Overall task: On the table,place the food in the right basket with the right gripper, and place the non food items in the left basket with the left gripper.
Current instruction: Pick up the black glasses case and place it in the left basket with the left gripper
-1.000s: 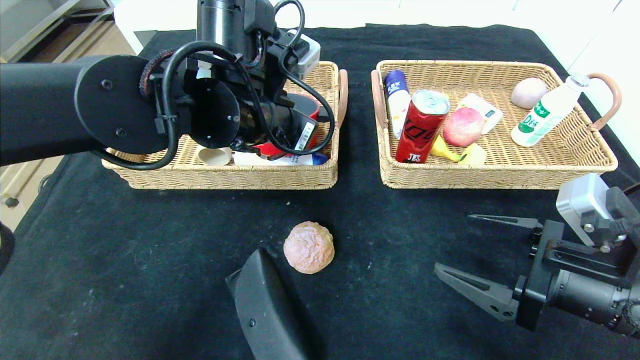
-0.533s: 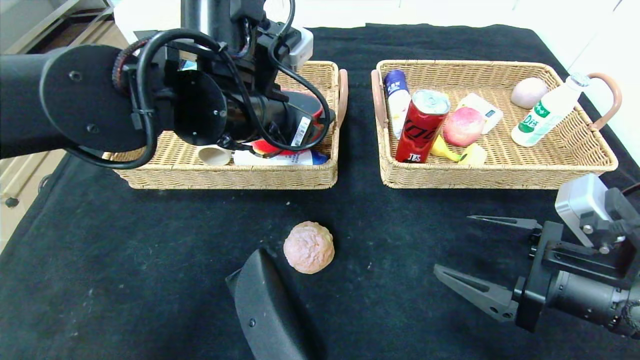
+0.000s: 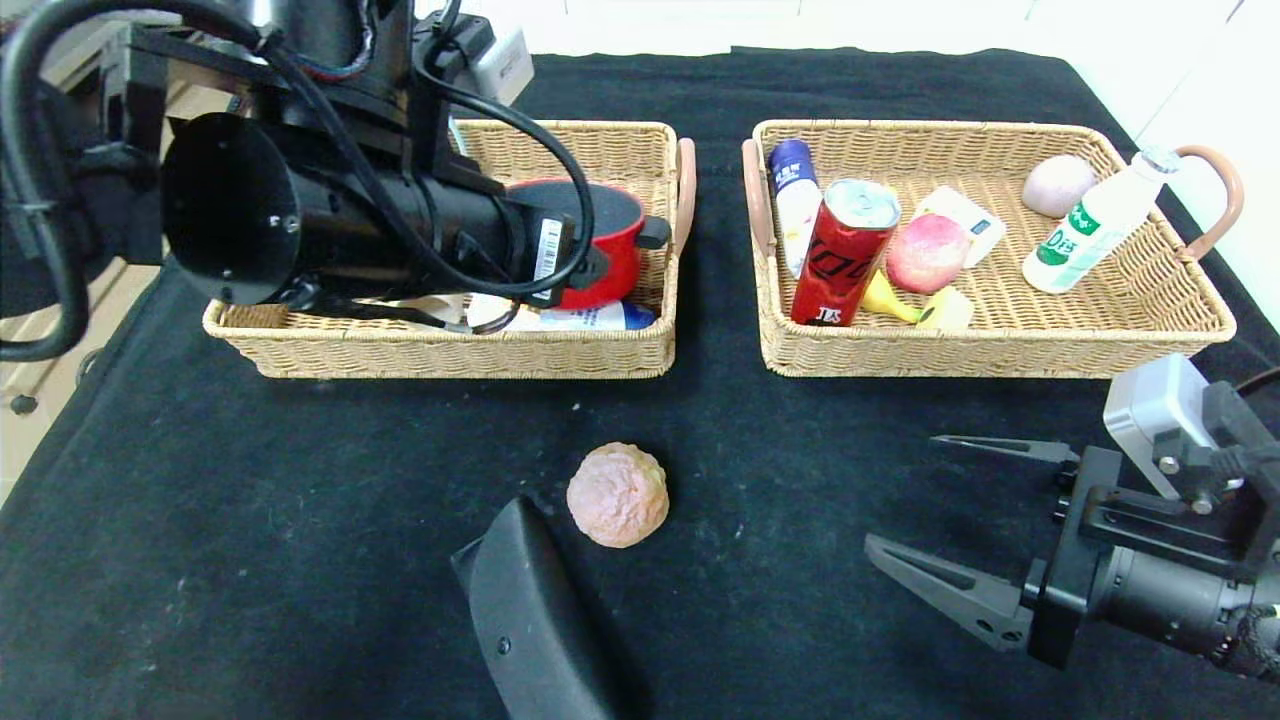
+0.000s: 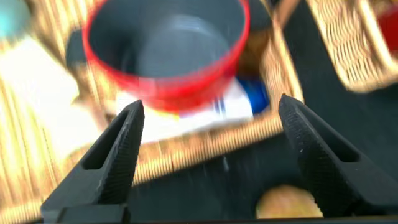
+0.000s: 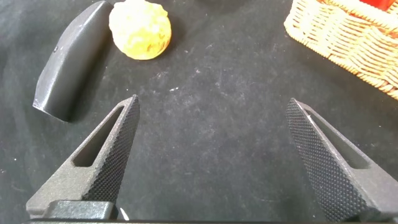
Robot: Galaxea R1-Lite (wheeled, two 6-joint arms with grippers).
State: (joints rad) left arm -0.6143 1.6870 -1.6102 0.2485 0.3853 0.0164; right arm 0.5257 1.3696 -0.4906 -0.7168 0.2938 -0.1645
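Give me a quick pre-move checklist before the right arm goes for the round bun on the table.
1. Right gripper open and empty: ok, both fingers spread wide with nothing between them.
2. Bun free on the table, not touching either basket: ok.
3. Path from right gripper to bun: ok, only bare black cloth between them; the dark curved object lies right beside the bun, so approach with care.
4. Left gripper out of the way: ok, open and empty over the left basket, above the red pot.
5. Room in the right basket: ok, open wicker floor near its front right.
6. Bun firmness for the grasp: cannot tell.
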